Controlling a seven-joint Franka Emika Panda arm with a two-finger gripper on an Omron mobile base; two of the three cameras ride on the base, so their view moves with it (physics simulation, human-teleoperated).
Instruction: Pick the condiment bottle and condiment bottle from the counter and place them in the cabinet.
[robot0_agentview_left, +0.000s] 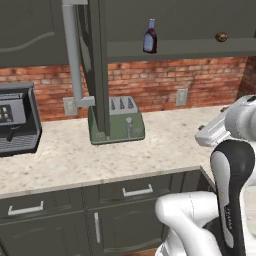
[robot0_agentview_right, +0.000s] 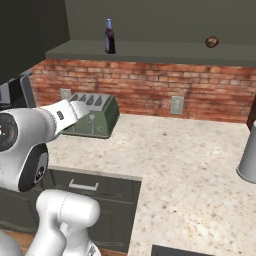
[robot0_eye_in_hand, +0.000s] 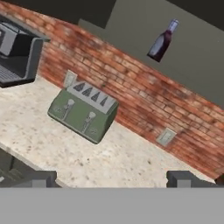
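Hand view has the gripper (robot0_eye_in_hand: 112, 177) with jaws spread wide and holding nothing, well back from the toaster (robot0_eye_in_hand: 82, 111), since one condiment bottle (robot0_eye_in_hand: 161, 41) already stands upright in the cabinet (robot0_eye_in_hand: 131, 30) above it.

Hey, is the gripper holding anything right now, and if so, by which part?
Nothing. The gripper is open and empty above the counter; one condiment bottle already stands in the cabinet.

both base views flank the toaster (robot0_agentview_left: 116, 121) — hand view tilted, farther back.
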